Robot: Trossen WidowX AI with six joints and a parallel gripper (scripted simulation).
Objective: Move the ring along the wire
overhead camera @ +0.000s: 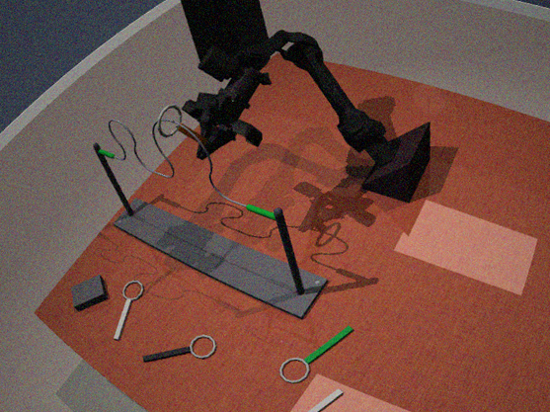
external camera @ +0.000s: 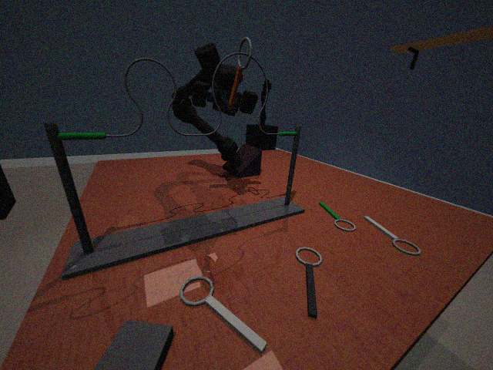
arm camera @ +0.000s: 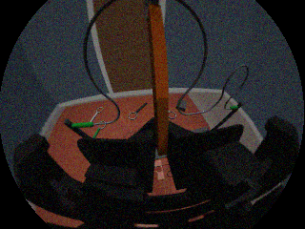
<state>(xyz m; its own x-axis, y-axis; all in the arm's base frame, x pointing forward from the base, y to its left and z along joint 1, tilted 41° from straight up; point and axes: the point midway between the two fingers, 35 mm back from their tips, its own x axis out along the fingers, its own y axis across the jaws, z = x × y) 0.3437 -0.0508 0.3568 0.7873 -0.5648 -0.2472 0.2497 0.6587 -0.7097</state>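
Observation:
The grey ring (overhead camera: 169, 107) (external camera: 251, 52) is at the top of the wire's large loop, and the grey wire (overhead camera: 211, 169) (external camera: 125, 79) (arm camera: 206, 48) appears to run through it. Whether they touch I cannot tell. My gripper (overhead camera: 204, 140) (external camera: 230, 105) (arm camera: 156, 120) is shut on the lower end of the orange handle (overhead camera: 188, 132) (external camera: 235, 84) (arm camera: 159, 72), which points up to the ring. One green part (overhead camera: 262, 211) (external camera: 287, 133) (arm camera: 82, 125) is beside the right post (overhead camera: 291, 258) (external camera: 292, 171); the other (overhead camera: 106, 153) (external camera: 81, 136) (arm camera: 233, 107) is beside the left post (overhead camera: 114, 182) (external camera: 72, 191).
The grey base (overhead camera: 311, 296) (external camera: 254, 216) carries both posts. A green-handled ring tool (overhead camera: 330, 344) (external camera: 329, 210), a dark one (overhead camera: 166, 354) (external camera: 310, 290) and two white ones (overhead camera: 123, 319) (overhead camera: 319, 407) lie on the table. A dark block (overhead camera: 89, 292) (external camera: 135, 342) lies near the left edge.

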